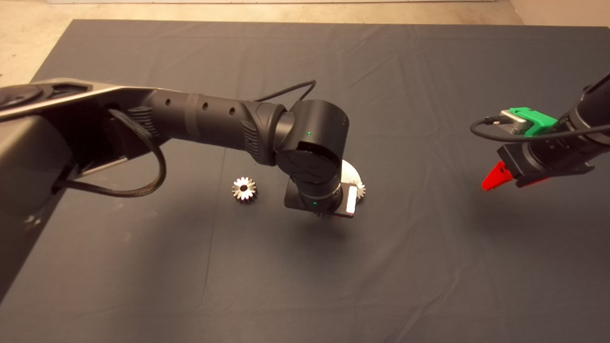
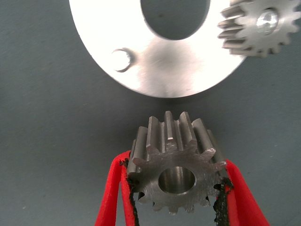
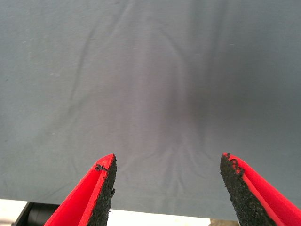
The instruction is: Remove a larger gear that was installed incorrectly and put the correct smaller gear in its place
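Note:
My left gripper [image 2: 178,165] is shut on the smaller gear [image 2: 175,165], a silver spur gear with short teeth and a round bore. It holds the gear above the mat, just short of a silver ring plate [image 2: 164,66]. The plate has a bare peg [image 2: 121,59], and another small gear [image 2: 257,26] sits on it. In the head view my left wrist hides the gripper and most of the plate [image 1: 350,172]. The larger gear [image 1: 244,189], with flared teeth and a dark bore, lies flat on the mat left of the plate. My right gripper [image 3: 167,162] is open and empty at the right [image 1: 505,178].
The dark mat [image 1: 305,286] covers the table, with bare wrinkled cloth around the plate. My left arm reaches across from the left edge to the middle. Light floor shows beyond the mat's far edge.

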`<state>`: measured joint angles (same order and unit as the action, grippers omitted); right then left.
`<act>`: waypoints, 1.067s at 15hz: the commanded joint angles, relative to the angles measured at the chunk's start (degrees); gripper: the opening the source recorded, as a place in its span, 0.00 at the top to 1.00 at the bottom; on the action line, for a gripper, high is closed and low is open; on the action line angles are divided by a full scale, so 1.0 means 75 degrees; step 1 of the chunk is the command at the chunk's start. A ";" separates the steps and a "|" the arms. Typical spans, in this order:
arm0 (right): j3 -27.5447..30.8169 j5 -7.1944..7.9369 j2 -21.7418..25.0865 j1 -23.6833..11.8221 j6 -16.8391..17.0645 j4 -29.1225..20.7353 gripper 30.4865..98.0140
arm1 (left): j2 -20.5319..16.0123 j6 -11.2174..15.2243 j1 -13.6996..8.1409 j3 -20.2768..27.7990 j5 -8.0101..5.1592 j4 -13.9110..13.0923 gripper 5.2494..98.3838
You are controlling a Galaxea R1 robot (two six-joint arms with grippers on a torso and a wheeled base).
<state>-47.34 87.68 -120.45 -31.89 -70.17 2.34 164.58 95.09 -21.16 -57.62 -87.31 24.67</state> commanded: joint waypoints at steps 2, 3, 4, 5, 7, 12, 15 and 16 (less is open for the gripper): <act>-0.0115 -0.0008 -0.0217 -0.0050 -0.0058 0.0005 0.58 | -0.0487 -0.0415 -0.0284 -0.0147 -0.0863 -0.0184 0.80; -0.0108 -0.0007 -0.0286 0.0000 -0.0149 0.0016 0.58 | -0.0467 -0.0661 -0.0272 -0.0422 -0.0874 -0.0173 0.80; -0.0108 -0.0007 -0.0318 0.0080 -0.0195 0.0016 0.58 | -0.0433 -0.0883 -0.0249 -0.0725 -0.0886 -0.0172 0.80; -0.0096 -0.0007 -0.0330 0.0103 -0.0207 0.0016 0.58 | -0.0422 -0.1038 -0.0226 -0.0925 -0.0886 -0.0172 0.80; -0.0103 -0.0007 -0.0330 0.0138 -0.0207 0.0051 0.58 | -0.0375 -0.1135 -0.0214 -0.1099 -0.0863 -0.0172 0.80; -0.0179 -0.0007 -0.0377 0.0138 -0.0207 0.0075 0.58 | -0.0105 -0.1170 -0.0214 -0.1399 -0.0875 -0.0125 0.80; -0.0319 0.0004 -0.0389 0.0150 -0.0207 0.0239 0.58 | -0.0010 -0.1159 -0.0226 -0.1360 -0.0842 -0.0161 0.80; -0.0354 0.0004 -0.0389 0.0184 -0.0207 0.0285 0.58 | 0.0104 -0.1124 -0.0237 -0.1339 -0.0851 -0.0161 0.80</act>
<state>-48.98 87.63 -123.17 -30.01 -71.42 2.58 163.26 86.99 -21.49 -67.45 -87.43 23.84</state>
